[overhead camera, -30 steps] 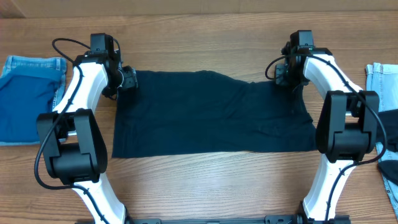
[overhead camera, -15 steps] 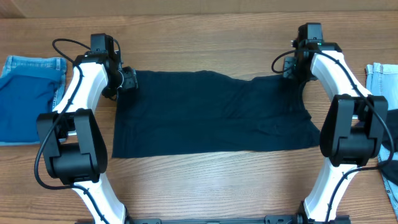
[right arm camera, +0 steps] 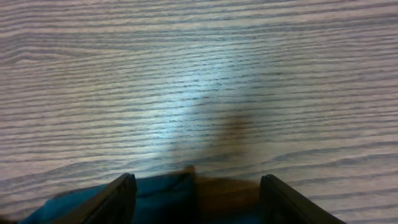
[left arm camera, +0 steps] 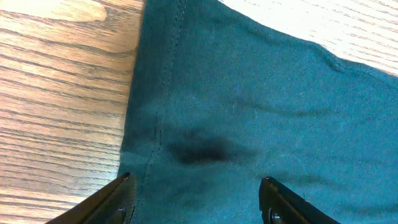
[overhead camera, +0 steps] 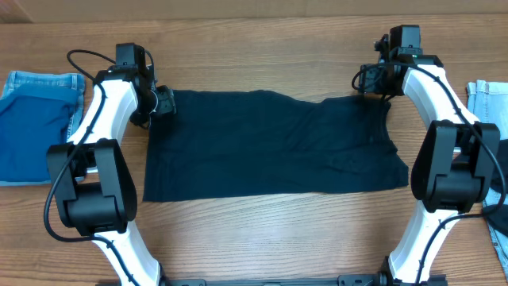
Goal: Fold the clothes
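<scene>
From overhead, the plain, soft, very dark navy garment (overhead camera: pixel 270 147) is being shown spread flat on the brown wooden table (overhead camera: pixel 262 238). The left gripper (overhead camera: pixel 163 102) is being held at its far left corner and the right gripper (overhead camera: pixel 371 79) at its far right corner. A blue denim piece (overhead camera: pixel 32 127) is lying well to the left.

In the left wrist view, the left gripper (left arm camera: pixel 196 199) is being kept released, its fingers spread over the garment (left arm camera: pixel 249 112).

In the right wrist view, the right gripper (right arm camera: pixel 196 199) is likewise released, with the garment's edge (right arm camera: pixel 161 193) lying between its fingers.

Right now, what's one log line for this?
dark garment: spread flat on table | left end effector: open over its corner | right end effector: open at its edge
</scene>
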`<state>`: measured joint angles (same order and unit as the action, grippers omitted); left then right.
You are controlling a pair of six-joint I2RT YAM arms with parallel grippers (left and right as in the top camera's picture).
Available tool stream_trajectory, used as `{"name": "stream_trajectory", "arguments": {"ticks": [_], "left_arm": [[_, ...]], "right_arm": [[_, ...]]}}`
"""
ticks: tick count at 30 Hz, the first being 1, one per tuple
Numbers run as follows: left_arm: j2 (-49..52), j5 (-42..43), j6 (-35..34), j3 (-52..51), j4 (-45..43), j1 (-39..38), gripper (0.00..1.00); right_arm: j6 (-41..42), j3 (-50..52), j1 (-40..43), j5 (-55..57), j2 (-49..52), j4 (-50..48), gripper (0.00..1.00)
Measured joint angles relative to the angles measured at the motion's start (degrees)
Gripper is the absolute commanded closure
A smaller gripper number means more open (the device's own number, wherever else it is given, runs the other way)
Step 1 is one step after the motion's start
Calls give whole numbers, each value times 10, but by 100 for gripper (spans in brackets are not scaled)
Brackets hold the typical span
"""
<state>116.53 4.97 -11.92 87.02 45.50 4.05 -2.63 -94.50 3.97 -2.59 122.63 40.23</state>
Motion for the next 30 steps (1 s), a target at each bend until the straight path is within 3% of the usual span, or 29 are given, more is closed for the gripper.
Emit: {"name": "stream_trajectory", "arguments": {"ticks": [13,17,19,21,23,28,30], "left_arm": [[0,0,1,0,0,0,33],[0,0,1,0,2,0,33],[0,0,1,0,2,0,33],[0,0,1,0,2,0,33],[0,0,1,0,3,0,33],[0,0,1,0,6,0,33],[0,0,1,0,6,0,33]], "right_arm": [[-30,0,-10,-36,38,39,34],[-35,0,-11,-34,46,40,48],[-35,0,-11,-36,46,43,73],[-35,0,-11,-36,46,44,89],[-34,0,-11,-36,47,44,96],[-24,-6,-11,-18,47,70,96],[7,-14,-10,22,47,85,73]]}}
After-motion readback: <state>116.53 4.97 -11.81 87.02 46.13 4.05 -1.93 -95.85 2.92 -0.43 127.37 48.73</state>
